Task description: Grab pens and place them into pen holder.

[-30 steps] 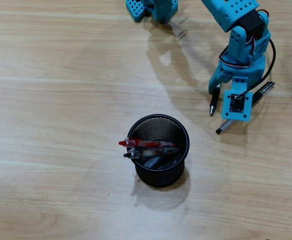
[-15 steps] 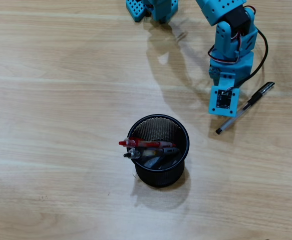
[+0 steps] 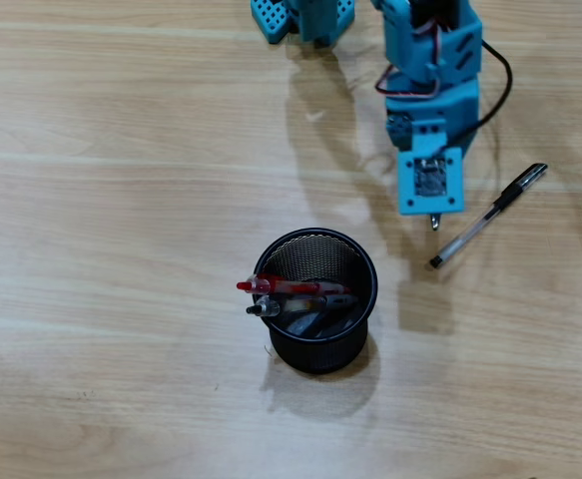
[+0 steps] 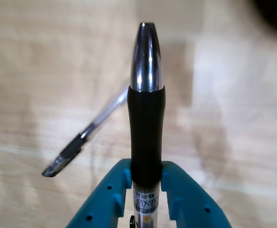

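Turquoise plastic gripper (image 4: 146,178) clamps a black, chrome-tipped pen (image 4: 147,114); carrying step; next, swing toward seven o'clock over the black mesh cup (image 3: 358,261).

Pale matt wood-grain desk (image 3: 121,200), black wire-mesh metal pen holder (image 3: 315,299), glossy chrome-tipped held pen (image 4: 147,95) with matt black grip, blue plastic gripper (image 4: 146,183).

Four pens: two in the single pen holder (image 3: 316,299), one on the desk (image 3: 488,216), one held in the jaws (image 4: 147,114).
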Robot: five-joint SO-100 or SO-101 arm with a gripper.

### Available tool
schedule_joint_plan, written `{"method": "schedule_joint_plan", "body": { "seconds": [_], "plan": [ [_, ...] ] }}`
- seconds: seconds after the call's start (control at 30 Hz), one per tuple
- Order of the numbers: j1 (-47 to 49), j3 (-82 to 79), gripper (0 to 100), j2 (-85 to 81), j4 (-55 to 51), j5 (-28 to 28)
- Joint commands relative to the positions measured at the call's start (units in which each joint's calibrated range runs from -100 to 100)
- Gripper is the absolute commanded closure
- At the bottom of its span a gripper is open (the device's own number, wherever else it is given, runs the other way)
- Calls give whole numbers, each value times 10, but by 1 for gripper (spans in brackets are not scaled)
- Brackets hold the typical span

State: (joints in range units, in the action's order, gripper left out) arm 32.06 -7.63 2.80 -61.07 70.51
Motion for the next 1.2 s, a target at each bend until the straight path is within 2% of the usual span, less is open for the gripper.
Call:
{"method": "schedule_joint_plan", "body": {
  "seconds": [0.0,0.03,0.07,0.23,0.4,0.5,0.77,1.17],
  "plan": [
    [-80,31,98,-126,8,-60],
    [-97,46,98,-144,8,-73],
    [-143,103,98,-186,8,-110],
    [-190,221,98,-198,12,-160],
    [-211,256,98,-183,138,-198],
    [-216,255,98,-140,265,-199],
    [-207,232,98,-52,424,-199],
    [-206,-61,98,-34,729,-174]
  ]
}}
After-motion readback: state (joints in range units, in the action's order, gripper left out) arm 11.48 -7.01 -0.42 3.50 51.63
